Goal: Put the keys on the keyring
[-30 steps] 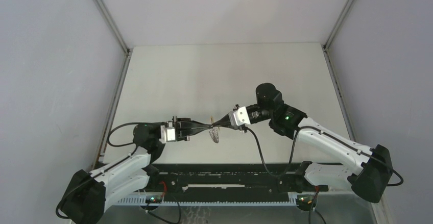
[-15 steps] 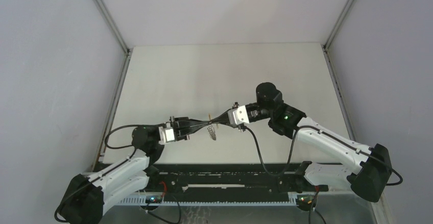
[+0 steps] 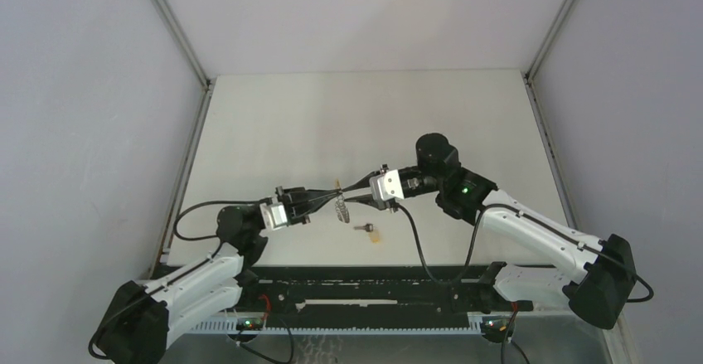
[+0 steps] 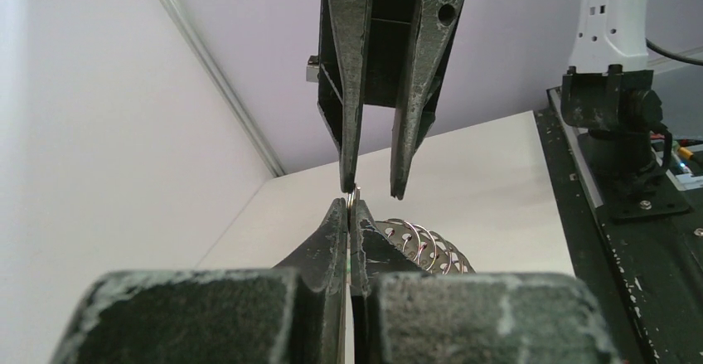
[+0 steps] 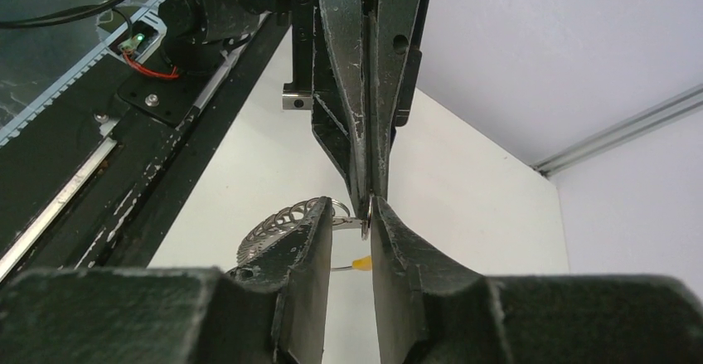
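Orange-headed key [image 3: 370, 232] lies on white table [image 3: 290, 123].

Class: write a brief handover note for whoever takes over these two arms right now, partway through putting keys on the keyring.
Left gripper: shut on the keyring, held above the table.
Right gripper: open, tips beside the ring, nothing visibly held.
Orange-headed key: lying on the table below the grippers, off the ring.
Green-headed key: not in sight.
Done: yellow-headed key threaded.
Left: pick up the orange key, thread it, find the green one.
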